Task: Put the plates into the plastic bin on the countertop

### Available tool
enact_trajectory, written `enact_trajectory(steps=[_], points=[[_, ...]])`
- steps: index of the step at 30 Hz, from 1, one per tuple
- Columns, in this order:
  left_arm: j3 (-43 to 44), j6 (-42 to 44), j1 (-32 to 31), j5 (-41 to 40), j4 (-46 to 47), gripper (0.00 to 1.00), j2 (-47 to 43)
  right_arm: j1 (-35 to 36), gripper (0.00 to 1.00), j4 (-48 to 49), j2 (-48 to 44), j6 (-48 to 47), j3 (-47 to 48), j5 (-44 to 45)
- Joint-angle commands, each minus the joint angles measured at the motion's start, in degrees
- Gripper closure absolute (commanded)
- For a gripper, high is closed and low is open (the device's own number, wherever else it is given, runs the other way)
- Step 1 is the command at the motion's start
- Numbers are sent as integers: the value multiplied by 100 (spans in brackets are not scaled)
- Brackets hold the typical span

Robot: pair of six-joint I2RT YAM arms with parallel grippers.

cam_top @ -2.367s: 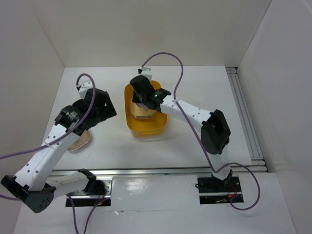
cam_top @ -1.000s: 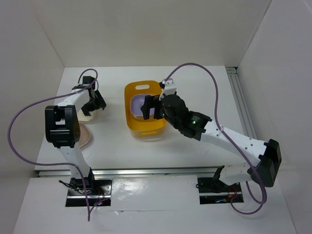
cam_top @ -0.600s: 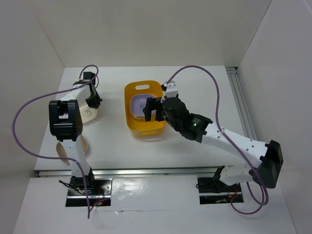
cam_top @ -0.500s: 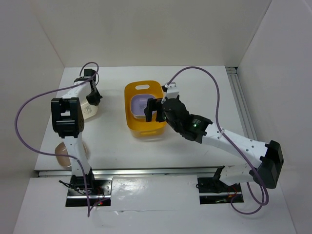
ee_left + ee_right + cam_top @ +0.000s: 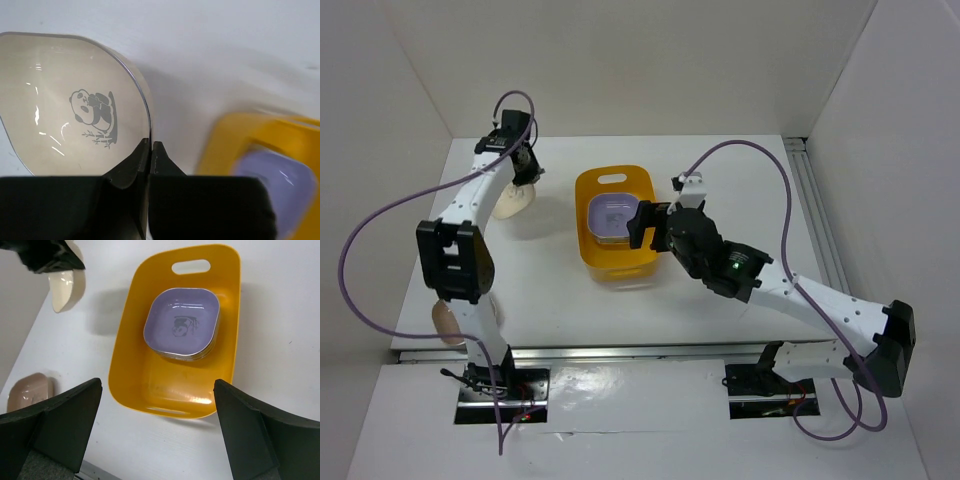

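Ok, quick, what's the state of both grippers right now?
Left gripper: shut on the rim of the cream panda plate.
Right gripper: open, holding nothing, above the yellow bin.

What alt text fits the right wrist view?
A yellow-orange plastic bin holds a stack of plates, lavender plate on top, below the open right claw. Upper left, the left claw holds a cream plate; a tan plate lies lower left.

Bin [image 5: 222,155] blurred in left wrist view; tan plate [image 5: 440,325] half hidden behind arm [image 5: 455,262].
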Motion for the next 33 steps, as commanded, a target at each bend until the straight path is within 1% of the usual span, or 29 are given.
enact_trajectory(steps=[1, 2, 3, 4, 5, 7, 8, 11, 15, 18, 22, 26, 28, 29, 30, 31, 32, 33], points=[[301, -165, -730, -436, -264, 100, -1458, 81, 0, -234, -340, 216, -24, 370], [405, -313, -949, -593, -491, 100, -1573, 81, 0, -356, -340, 217, -24, 432], [406, -393, -1395, -595, -545, 100, -1731, 81, 0, -436, -488, 304, -24, 554], [485, -481, -1643, -656, -546, 100, -1732, 81, 0, -497, -551, 366, -24, 555], [538, -586, -2064, -726, -650, 100, -1793, 81, 0, -611, -708, 418, -24, 642], [661, -841, -2383, -674, -712, 100, -1794, 81, 0, -787, -885, 419, -24, 722], [748, -929, -2654, -622, -713, 100, -1716, 81, 0, -849, -981, 471, -24, 801], [1029, -1333, -3059, -621, -713, 100, -1382, 81, 0, -1094, -1350, 472, 46, 941], [1460, -1475, -3263, -683, -660, 100, -767, 81, 0, -1333, -1517, 472, 108, 1056], [1768, -1475, -3316, -455, -660, 100, -258, 81, 0, -1482, -1580, 524, 160, 1109], [1769, -1475, -3369, -454, -599, 100, 103, 134, 0, -1623, -1694, 524, 109, 1302], [1716, -1370, -3316, -235, -519, 100, 306, 134, 0, -1623, -1747, 524, 108, 1302], [1716, -1369, -3316, -235, -519, 84, 307, 134, 0, -1623, -1747, 524, 108, 1302], [1716, -1309, -3316, -235, -519, 72, 307, 134, 0, -1623, -1747, 524, 108, 1302], [1716, -1247, -3316, -235, -519, 53, 307, 134, 0, -1623, -1747, 524, 108, 1250], [1716, -1246, -3316, -235, -519, 25, 307, 134, 0, -1623, -1747, 524, 108, 1250], [1768, -1246, -3316, -235, -519, 19, 237, 134, 0, -1571, -1747, 472, 56, 1250], [1769, -1186, -3316, -235, -519, 15, 236, 134, 0, -1570, -1747, 472, 56, 1250]])
